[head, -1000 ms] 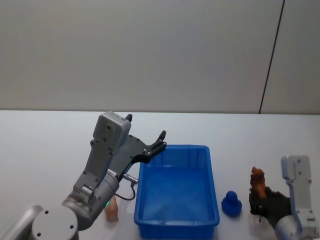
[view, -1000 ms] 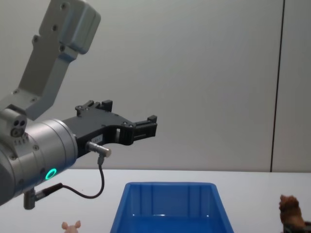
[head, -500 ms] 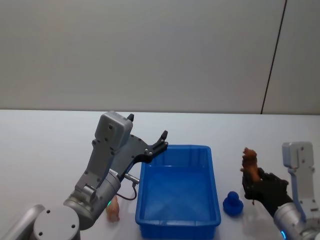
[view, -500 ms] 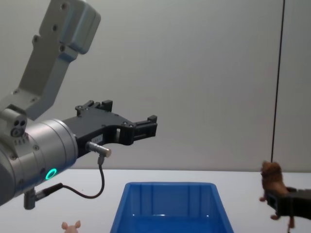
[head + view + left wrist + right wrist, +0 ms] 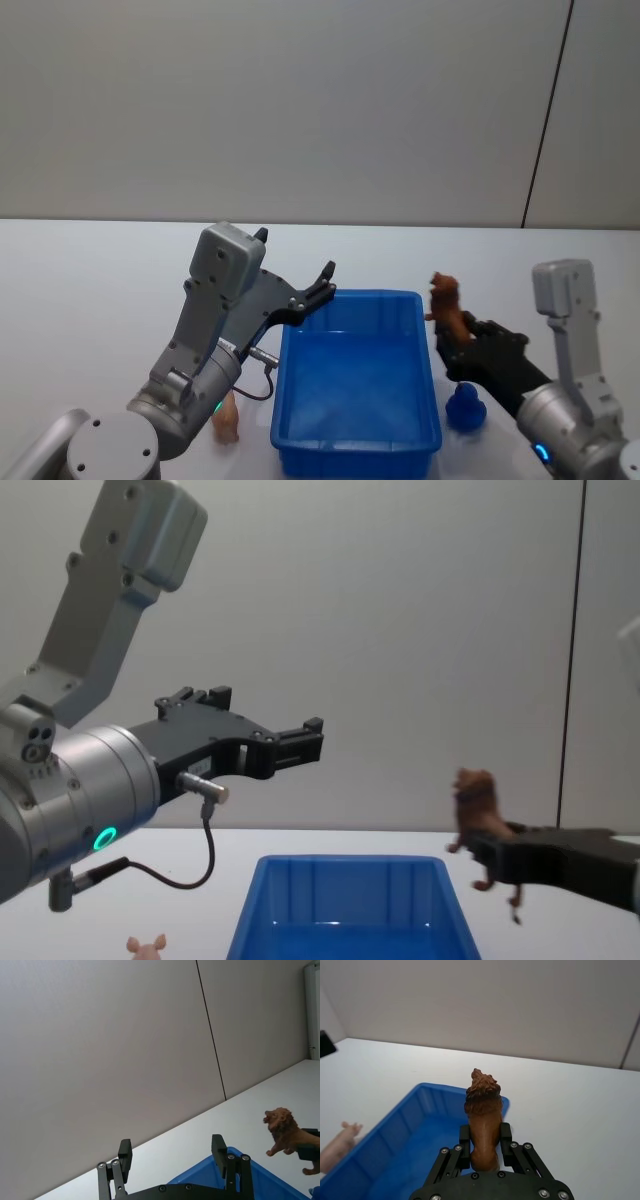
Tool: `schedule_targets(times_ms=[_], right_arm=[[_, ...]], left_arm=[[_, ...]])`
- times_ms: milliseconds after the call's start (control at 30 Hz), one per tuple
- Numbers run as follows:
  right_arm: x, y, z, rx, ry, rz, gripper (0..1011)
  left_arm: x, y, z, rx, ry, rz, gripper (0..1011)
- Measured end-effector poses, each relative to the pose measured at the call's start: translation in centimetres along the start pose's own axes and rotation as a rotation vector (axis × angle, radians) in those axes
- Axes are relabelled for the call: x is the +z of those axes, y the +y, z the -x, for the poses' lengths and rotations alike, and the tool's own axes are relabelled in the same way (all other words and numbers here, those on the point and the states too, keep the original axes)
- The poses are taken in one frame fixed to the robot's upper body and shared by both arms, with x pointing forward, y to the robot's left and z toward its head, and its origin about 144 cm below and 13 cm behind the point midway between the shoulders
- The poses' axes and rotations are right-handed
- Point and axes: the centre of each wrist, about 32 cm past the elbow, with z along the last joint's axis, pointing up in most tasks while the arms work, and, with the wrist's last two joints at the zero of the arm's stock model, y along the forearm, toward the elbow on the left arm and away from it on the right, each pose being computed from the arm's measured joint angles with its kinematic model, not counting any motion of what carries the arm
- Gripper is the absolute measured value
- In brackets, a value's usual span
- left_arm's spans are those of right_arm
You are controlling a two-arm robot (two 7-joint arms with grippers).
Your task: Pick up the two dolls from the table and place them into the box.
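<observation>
Plastic, glossy and bright blue, made up the box (image 5: 428, 372) in your head view, a rectangular bin with a thick rim on the plain white table (image 5: 90, 290). Your right gripper (image 5: 458, 338) was clamped on the brown doll (image 5: 446, 298), a lion shape with a bumpy mane. It held the doll upright in the air just right of the box's right rim, toward the far corner. A small, rounded, dark blue toy (image 5: 465, 408) sat on the table below it, just beside the box. The pink doll (image 5: 224, 420) stood by the box's near left corner, partly behind your left arm. Your left gripper (image 5: 294, 252) hung above the box's far left corner, its black fingers spread wide around nothing.

In the left wrist view you had those two flat-tipped fingers well apart and empty. The blue corner lay beneath them and the lion showed side-on beyond, its hindquarters in the other arm's black fingers.

In the right wrist view the jointed black fingers pressed against the doll's smooth brown flanks, mane uppermost. The box lay beyond and below, with the pink doll on the table past its left wall.

In the chest view the lion was raised well above the rim at the box's right side, and the pink doll's pointed ears showed low at the left.
</observation>
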Motion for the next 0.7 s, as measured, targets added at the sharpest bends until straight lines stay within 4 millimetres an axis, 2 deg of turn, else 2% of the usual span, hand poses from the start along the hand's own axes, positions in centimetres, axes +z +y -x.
schedule_targets(times_ms=[300, 400, 533, 567, 633, 700], right_arm=[[0.4, 1.7, 0.7, 0.131, -0.005, -0.008, 335], [0.3, 2.5, 1.1, 0.179, -0.007, -0.002, 445], [0.3, 3.6, 1.6, 0.224, -0.007, 0.008, 518], [0.3, 3.8, 1.7, 0.233, -0.008, 0.010, 588], [0.2, 4.3, 1.9, 0.247, -0.008, 0.017, 628], [0.2, 4.7, 2.1, 0.255, -0.008, 0.021, 710]], left_arm=[[0.0, 0.0, 0.0, 0.000, 0.000, 0.000, 1001], [0.0, 0.0, 0.0, 0.000, 0.000, 0.000, 1001], [0.0, 0.0, 0.0, 0.000, 0.000, 0.000, 1001], [0.0, 0.0, 0.0, 0.000, 0.000, 0.000, 1001], [0.0, 0.0, 0.0, 0.000, 0.000, 0.000, 1001], [0.0, 0.0, 0.0, 0.000, 0.000, 0.000, 1001]])
